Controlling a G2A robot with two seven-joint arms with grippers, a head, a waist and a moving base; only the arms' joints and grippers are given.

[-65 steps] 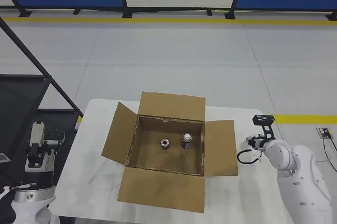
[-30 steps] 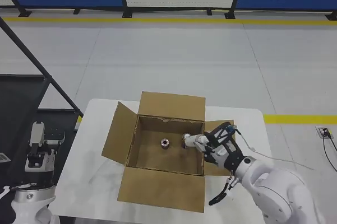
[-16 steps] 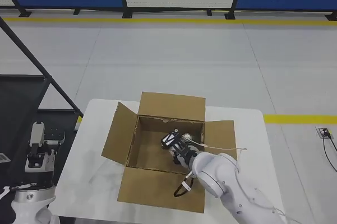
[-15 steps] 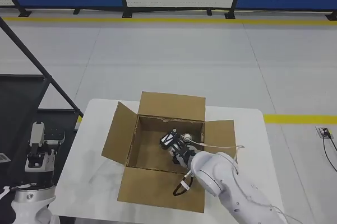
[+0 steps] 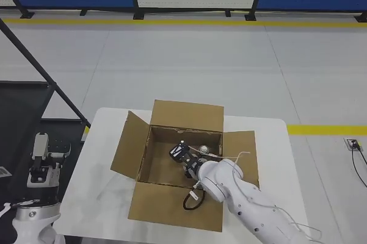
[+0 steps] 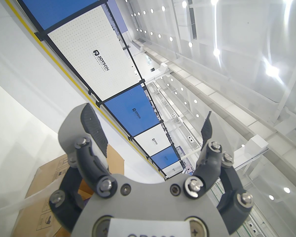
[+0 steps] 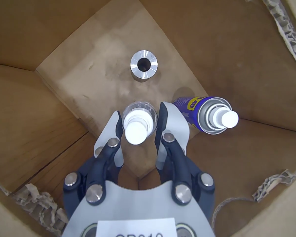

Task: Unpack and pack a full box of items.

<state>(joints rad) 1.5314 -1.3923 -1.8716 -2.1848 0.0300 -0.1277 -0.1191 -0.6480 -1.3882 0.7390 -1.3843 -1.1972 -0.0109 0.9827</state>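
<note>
An open cardboard box (image 5: 177, 207) stands mid-table. My right gripper (image 5: 182, 152) is down inside it, opening around a clear bottle with a white cap (image 7: 138, 122), which stands upright over the box floor (image 7: 108, 57). In the right wrist view its fingers (image 7: 162, 114) stand on both sides of the bottle. A blue spray can (image 7: 207, 117) stands just beside the bottle, with a metal cylinder (image 7: 143, 66) a little farther in. The spray can (image 5: 204, 148) also shows from above. My left gripper (image 6: 148, 113) is open with nothing in it and points up at the ceiling.
The box's four flaps are folded outward, and torn cardboard edges (image 7: 281, 15) line the rim. A black frame and dark cart (image 5: 24, 122) stand off the table's left side. White table surface (image 5: 98, 183) lies bare to the left of the box.
The right arm swung in from the table's right edge and lowered into the box with the bottle in its gripper. The left arm has kept still.
</note>
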